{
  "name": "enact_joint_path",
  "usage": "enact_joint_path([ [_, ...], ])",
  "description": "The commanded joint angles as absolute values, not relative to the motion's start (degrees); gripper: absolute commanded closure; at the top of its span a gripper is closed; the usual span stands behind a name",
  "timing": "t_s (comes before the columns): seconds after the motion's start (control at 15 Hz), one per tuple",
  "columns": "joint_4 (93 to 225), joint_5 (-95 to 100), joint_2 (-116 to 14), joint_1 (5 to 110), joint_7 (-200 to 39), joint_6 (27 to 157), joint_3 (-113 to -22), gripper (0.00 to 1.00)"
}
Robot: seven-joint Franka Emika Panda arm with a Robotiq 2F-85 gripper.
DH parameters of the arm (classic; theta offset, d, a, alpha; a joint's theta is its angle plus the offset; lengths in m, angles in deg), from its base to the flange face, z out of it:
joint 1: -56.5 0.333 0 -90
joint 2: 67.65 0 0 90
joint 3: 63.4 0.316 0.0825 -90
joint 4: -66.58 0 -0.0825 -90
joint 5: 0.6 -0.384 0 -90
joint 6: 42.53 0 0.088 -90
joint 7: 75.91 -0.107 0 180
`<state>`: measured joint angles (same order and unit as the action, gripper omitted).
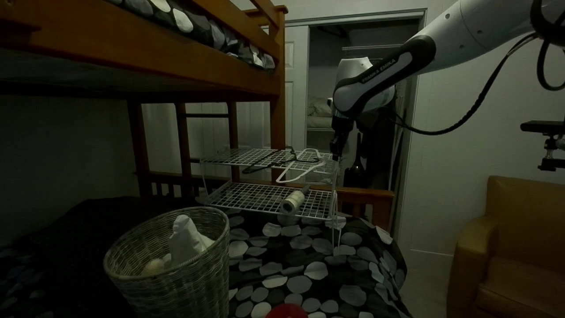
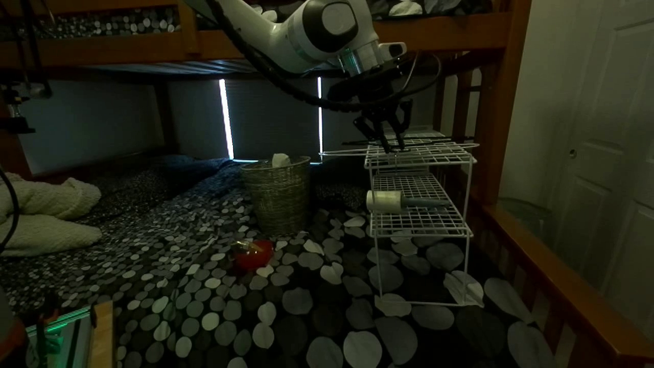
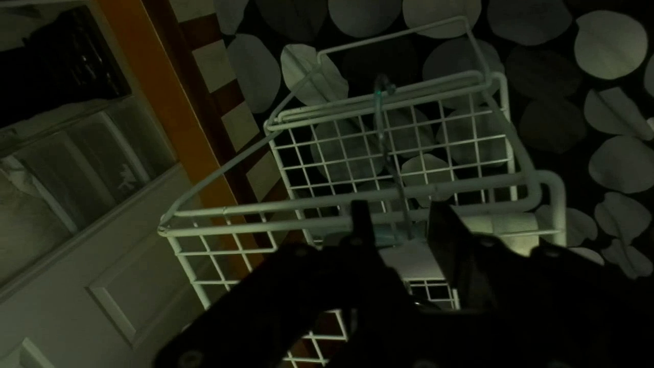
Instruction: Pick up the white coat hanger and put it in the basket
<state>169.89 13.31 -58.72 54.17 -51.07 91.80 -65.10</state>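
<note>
The white coat hanger [image 1: 308, 171] lies flat on the top shelf of the white wire rack, partly over its edge. It also shows in an exterior view [image 2: 343, 153]. In the wrist view, what looks like its white neck [image 3: 414, 263] sits between my fingers, with a thin hook pointing away past them. My gripper [image 3: 401, 204] points down at the rack's edge, fingers apart on either side of the neck; whether they touch it I cannot tell. It also shows in both exterior views [image 1: 336, 152] [image 2: 394, 149]. The woven basket [image 1: 194, 282] [image 2: 276, 199] stands on the bed, apart from the rack.
A black hanger [image 1: 265, 167] lies beside the white one. A lint roller [image 1: 293, 202] is on the rack's lower shelf [image 1: 247, 192]. White items [image 1: 187, 240] are in the basket. A red bowl [image 2: 254, 255] sits on the bed. The upper bunk [image 1: 176, 62] overhangs.
</note>
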Motion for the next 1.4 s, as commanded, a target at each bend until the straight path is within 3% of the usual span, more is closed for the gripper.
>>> enact_joint_path([
  [0.0,168.57,12.62,-56.87,53.28,-50.52,91.82,-65.20,0.61],
  [0.2,168.06,11.96,-55.79,52.83,-49.94,91.49,-65.03,0.61],
  [0.27,167.76,11.80,-55.59,52.77,-50.01,91.57,-64.96,0.86],
  [0.33,167.67,11.42,-55.58,52.70,-49.80,91.73,-64.83,0.86],
  [0.47,167.64,10.22,-55.61,52.61,-49.10,91.59,-64.53,1.00],
  [1.0,167.87,10.00,-59.51,52.62,-47.40,89.35,-64.41,0.99],
  [1.33,168.75,2.02,-65.47,52.69,-29.85,86.42,-62.95,0.99],
])
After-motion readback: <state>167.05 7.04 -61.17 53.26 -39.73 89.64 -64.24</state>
